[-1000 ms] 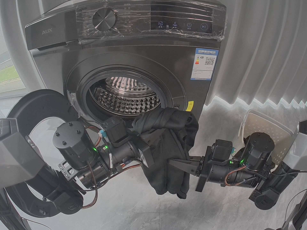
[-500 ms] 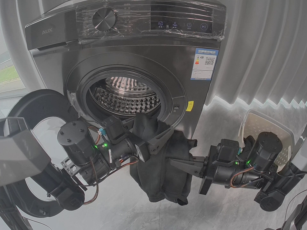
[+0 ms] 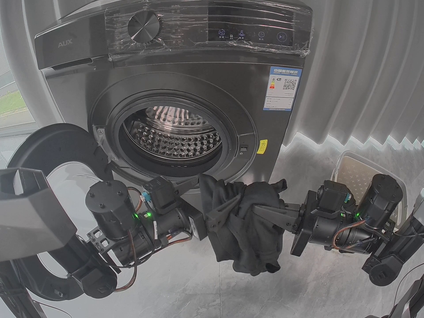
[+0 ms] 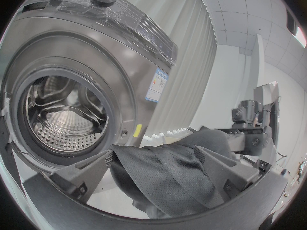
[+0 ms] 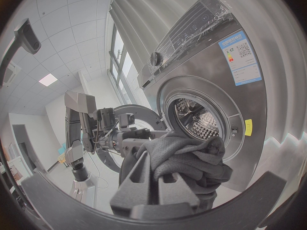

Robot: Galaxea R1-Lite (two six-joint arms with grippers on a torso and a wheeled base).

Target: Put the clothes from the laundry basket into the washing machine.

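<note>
Head view: laundry basket point(image 3: 352, 174) near curtain point(image 3: 357, 67)

Curtains point(image 3: 353, 67): pale, pleated, reaching the floor
Floor point(image 3: 190, 288): grey marbled tiles, faintly glossy
Window point(image 3: 11, 98): far left, daylight and greenery
Ceiling point(image 5: 64, 26): white square panels, one light panel point(image 5: 48, 79) lit
Walls point(image 4: 224, 80): plain white

Curtain point(image 3: 362, 67): pale, pleated — hung full height at the back, lit along its hem.
Floor point(image 3: 190, 283): grey marbled tiles, joints visible.
Window point(image 3: 11, 98): located at the far left edge; greenery is shown outside.
Ceiling point(image 5: 64, 26): formed of square panels — one lit panel light point(image 5: 48, 79) is set in.
</note>
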